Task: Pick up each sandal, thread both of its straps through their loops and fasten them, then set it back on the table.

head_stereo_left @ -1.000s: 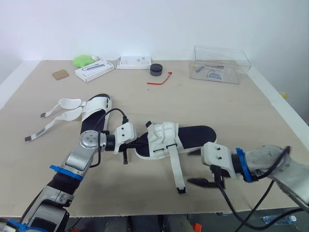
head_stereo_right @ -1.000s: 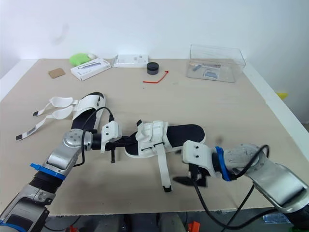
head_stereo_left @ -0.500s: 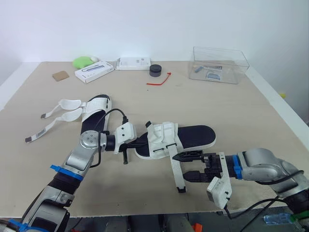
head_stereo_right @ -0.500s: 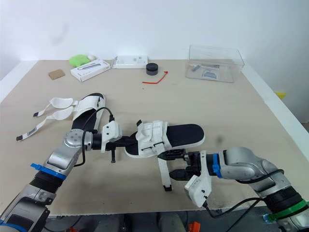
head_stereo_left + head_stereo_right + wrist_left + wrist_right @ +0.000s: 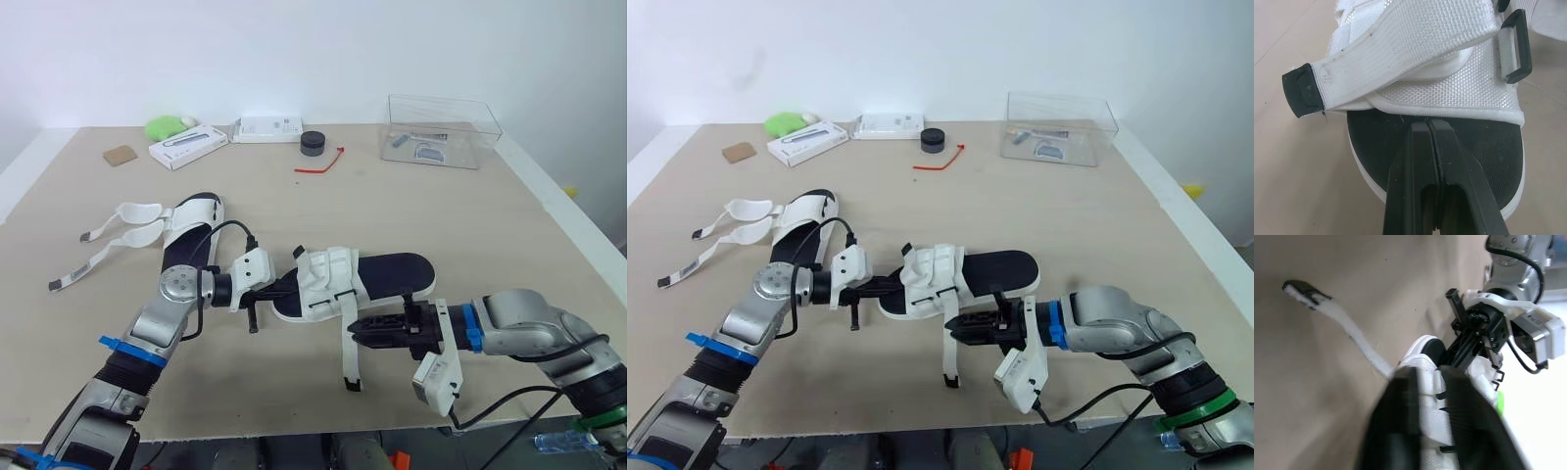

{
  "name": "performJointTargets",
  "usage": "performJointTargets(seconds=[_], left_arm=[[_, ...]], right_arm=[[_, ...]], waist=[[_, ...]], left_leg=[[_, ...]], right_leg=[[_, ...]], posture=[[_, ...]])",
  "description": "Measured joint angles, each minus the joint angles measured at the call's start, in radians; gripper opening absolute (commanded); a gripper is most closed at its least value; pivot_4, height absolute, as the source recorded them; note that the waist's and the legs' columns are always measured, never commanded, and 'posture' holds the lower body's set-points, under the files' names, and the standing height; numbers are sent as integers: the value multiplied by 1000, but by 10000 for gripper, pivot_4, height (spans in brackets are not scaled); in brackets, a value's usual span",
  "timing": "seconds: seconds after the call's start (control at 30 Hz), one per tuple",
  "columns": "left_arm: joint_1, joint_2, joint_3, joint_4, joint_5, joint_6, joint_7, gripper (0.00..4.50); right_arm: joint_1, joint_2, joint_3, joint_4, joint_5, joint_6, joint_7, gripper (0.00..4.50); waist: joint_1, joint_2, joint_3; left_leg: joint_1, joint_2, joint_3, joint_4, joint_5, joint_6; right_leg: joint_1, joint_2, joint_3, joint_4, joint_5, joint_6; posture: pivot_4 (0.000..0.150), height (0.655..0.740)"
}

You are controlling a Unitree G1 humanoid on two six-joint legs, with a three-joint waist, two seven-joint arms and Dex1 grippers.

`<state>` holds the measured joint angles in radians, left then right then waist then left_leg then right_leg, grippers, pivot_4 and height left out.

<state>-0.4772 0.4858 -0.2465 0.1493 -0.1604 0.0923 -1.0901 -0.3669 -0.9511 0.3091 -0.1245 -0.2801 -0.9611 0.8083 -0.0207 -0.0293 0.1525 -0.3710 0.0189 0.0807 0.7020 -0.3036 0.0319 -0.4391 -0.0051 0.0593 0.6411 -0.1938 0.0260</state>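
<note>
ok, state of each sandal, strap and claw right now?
Near white sandal with black insole, lying on table.
Its long white strap, unfastened, trailing toward the table edge.
Far white sandal, on table, both straps loose.
Left claw, shut, tips on near sandal's insole.
Right claw, at the loose strap's root.

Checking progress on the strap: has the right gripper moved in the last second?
Yes. The right gripper has moved left, toward the near sandal, and now sits at its loose strap.
</note>
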Motion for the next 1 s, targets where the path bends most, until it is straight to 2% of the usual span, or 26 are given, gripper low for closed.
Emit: performJointTargets(seconds=[0.23,0.33,0.43,0.77,1.0], left_arm=[[3,0,4,-2,0,4,2,0],[6,0,6,-3,0,4,2,0],[6,0,6,-3,0,4,2,0],[6,0,7,-3,0,5,1,0],[5,-2,8,-2,0,11,2,0]], right_arm=[[-2,-2,18,0,0,35,39,793],[-1,-5,19,0,11,50,45,9013],[-1,-23,12,3,12,20,39,22037],[1,-67,-3,52,19,-80,17,22037],[-16,15,5,55,-70,-85,-9,22037]], waist=[[0,0,0],[0,0,0],[0,0,0],[0,0,0],[0,0,0]], left_leg=[[2,0,0,0,0,0],[2,0,0,0,0,0],[2,0,0,0,0,0],[2,0,0,0,0,0],[2,0,1,0,0,0]], right_leg=[[0,0,0,3,-1,-1],[0,0,0,4,-1,-1],[0,0,0,4,-2,-1],[0,0,1,4,-2,-1],[0,0,1,5,-2,-1]], posture=[[1500,7400],[1500,7400],[1500,7400],[1500,7400],[1500,7400]])
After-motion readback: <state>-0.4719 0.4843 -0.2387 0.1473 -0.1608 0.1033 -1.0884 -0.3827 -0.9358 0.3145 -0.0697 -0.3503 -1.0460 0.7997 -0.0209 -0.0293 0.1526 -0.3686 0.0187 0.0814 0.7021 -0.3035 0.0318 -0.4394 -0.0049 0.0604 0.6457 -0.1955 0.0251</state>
